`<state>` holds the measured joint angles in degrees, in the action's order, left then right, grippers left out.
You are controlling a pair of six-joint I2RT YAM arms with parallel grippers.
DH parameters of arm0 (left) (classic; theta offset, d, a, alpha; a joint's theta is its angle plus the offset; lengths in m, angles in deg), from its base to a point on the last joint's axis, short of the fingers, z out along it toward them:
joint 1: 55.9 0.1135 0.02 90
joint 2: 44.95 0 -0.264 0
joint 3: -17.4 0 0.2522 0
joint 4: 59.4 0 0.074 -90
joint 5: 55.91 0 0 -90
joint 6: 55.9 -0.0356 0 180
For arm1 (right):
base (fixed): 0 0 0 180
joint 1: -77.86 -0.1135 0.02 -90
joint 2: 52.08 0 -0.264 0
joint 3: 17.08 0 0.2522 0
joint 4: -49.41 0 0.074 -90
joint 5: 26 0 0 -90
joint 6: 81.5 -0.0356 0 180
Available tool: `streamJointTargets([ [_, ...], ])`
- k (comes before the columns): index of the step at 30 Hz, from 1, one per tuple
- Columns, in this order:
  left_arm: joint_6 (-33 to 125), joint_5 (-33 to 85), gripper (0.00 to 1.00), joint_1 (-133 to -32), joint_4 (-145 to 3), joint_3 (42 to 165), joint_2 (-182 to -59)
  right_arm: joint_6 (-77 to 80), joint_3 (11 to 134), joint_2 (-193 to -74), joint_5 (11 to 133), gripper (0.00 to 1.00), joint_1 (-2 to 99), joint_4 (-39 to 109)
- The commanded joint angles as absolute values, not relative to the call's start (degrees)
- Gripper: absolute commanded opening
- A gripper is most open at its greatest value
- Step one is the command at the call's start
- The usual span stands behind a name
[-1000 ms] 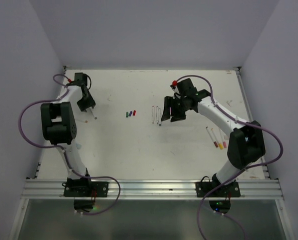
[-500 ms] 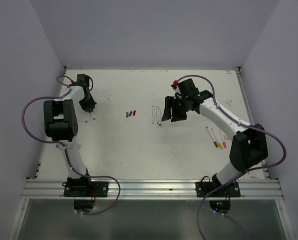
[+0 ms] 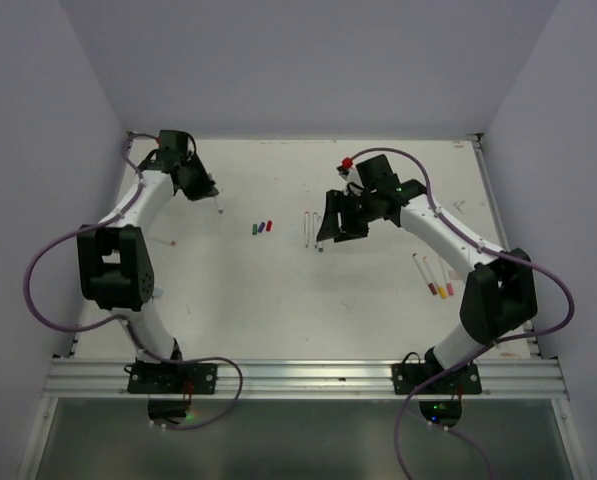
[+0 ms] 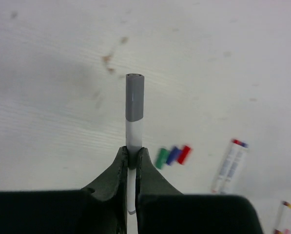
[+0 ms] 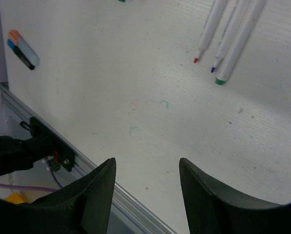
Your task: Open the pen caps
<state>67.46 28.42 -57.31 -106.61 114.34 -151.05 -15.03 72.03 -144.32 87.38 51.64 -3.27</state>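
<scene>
My left gripper (image 3: 208, 190) (image 4: 132, 150) is shut on a thin white pen (image 4: 134, 127) with a grey cap (image 4: 134, 96) on its far end, held above the back left of the table. Three loose pen caps, green (image 4: 161, 158), blue (image 4: 173, 155) and red (image 4: 184, 154), lie side by side mid-table (image 3: 262, 227). My right gripper (image 3: 330, 228) (image 5: 147, 165) is open and empty, hovering beside the uncapped pen bodies (image 3: 313, 229) (image 5: 228, 29), whose red, blue and green tips show.
Three capped pens (image 3: 433, 277) lie at the right of the table. A thin pen with a red end (image 3: 170, 241) lies at the left. The metal rail (image 3: 298, 378) runs along the near edge. Coloured pen ends (image 5: 22, 48) show in the right wrist view.
My left arm has swung from the left side toward the back and centre, carrying the pen. My right gripper has stayed almost in place, still open.
</scene>
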Motion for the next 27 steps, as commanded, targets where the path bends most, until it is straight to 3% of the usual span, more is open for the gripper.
streamJointTargets([
  [1,77.7,14.8,0.00,-60.6,-96.3,111.1,-141.0,-17.2,73.9,-144.1,98.3,0.58,51.6,2.8],
  [7,92.6,6.2,0.00,-68.5,-79.6,95.5,-131.4,-26.9,73.3,-146.2,108.5,0.58,49.8,16.9],
  [13,99.0,5.6,0.00,-76.0,-74.3,93.3,-129.5,-36.0,71.9,-147.0,112.3,0.58,48.3,30.4],
  [27,98.7,3.6,0.00,-78.0,-74.6,96.0,-131.8,-34.3,70.4,-145.7,106.3,0.53,48.2,27.1],
])
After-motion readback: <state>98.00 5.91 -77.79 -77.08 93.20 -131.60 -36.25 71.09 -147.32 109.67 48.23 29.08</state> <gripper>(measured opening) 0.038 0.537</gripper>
